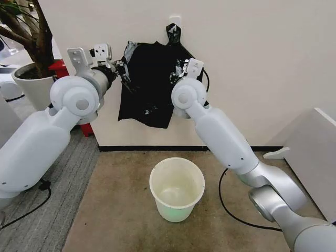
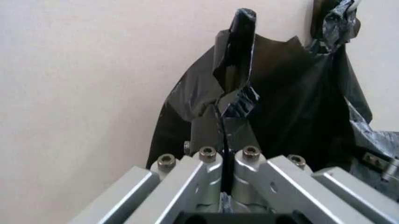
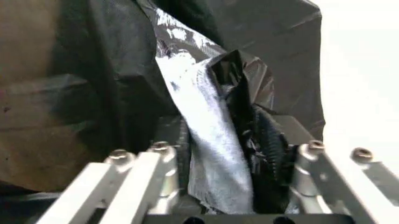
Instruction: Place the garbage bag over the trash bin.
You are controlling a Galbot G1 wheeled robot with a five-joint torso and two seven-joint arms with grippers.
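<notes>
the left pincer [image 1: 126, 73] is clenching the left edge of the garbage bag [image 1: 149, 84], and the right pincer [image 1: 176, 75] is closing on its right side, fingers [image 3: 274, 140] wrapped in film. the bag is hanging spread against the wall [image 1: 252, 58], high above the trash bin [image 1: 177, 189] sitting upright on the floor [image 1: 115, 210].

The right gripper's [image 3: 231, 154] fingertips are buried in folds of the garbage bag [image 1: 149, 84]; the bag's lower part is cut off in both wrist views
</notes>
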